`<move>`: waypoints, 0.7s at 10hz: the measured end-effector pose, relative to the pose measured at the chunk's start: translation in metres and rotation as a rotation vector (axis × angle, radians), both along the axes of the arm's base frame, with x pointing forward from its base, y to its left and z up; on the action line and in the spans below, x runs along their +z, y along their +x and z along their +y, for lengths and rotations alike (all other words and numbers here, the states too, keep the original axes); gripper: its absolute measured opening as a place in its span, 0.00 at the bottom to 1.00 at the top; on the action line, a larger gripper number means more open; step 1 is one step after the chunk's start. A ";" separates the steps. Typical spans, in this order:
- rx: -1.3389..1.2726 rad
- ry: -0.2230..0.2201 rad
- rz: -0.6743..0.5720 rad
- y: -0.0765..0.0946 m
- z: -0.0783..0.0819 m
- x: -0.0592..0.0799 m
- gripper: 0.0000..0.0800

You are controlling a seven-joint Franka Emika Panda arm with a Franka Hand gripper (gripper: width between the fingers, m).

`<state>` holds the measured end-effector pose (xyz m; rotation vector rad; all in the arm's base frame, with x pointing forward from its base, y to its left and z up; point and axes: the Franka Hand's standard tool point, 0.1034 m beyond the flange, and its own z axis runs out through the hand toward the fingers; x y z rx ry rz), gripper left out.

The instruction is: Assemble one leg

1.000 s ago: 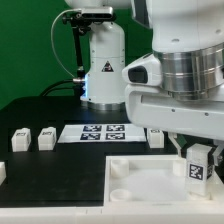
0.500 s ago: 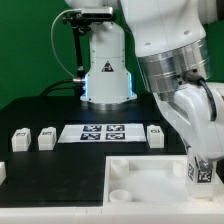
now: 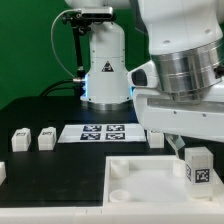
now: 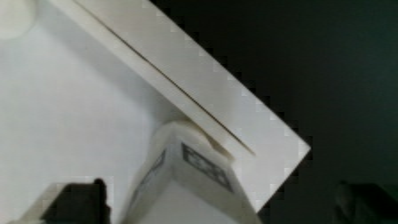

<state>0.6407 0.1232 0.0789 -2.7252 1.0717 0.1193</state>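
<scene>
A leg [image 3: 197, 168], a small white post with a black-and-white tag, stands upright on the near right corner of the large white panel [image 3: 140, 182]. My gripper [image 3: 186, 150] hangs right over it. In the wrist view the leg [image 4: 187, 175] sits between my two dark fingers [image 4: 80, 202], with pale panel showing between the finger and the leg. The jaws stand apart and straddle the leg. The panel's edge [image 4: 196, 90] runs diagonally across the wrist view. Two more legs [image 3: 20, 139] [image 3: 46, 137] stand at the exterior view's left, and another leg [image 3: 155, 135] stands behind the panel.
The marker board [image 3: 103, 131] lies flat behind the panel. The arm's white base [image 3: 105, 65] stands at the back. A small white part [image 3: 2, 170] shows at the exterior view's left edge. The panel has a round socket [image 3: 119, 170] near its left corner.
The wrist swung round half a second ago, the leg looking upright, and is now back as it was a second ago. The leg still stands upright on the same corner.
</scene>
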 end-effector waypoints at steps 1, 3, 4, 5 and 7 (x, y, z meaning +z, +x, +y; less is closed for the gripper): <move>0.071 -0.001 -0.016 0.000 -0.001 0.000 0.81; 0.450 -0.067 -0.078 -0.002 -0.006 -0.006 0.81; 0.604 -0.089 -0.100 -0.002 -0.008 -0.006 0.81; 0.694 -0.095 -0.114 -0.002 -0.008 -0.006 0.79; 0.691 -0.095 -0.113 -0.002 -0.009 -0.006 0.62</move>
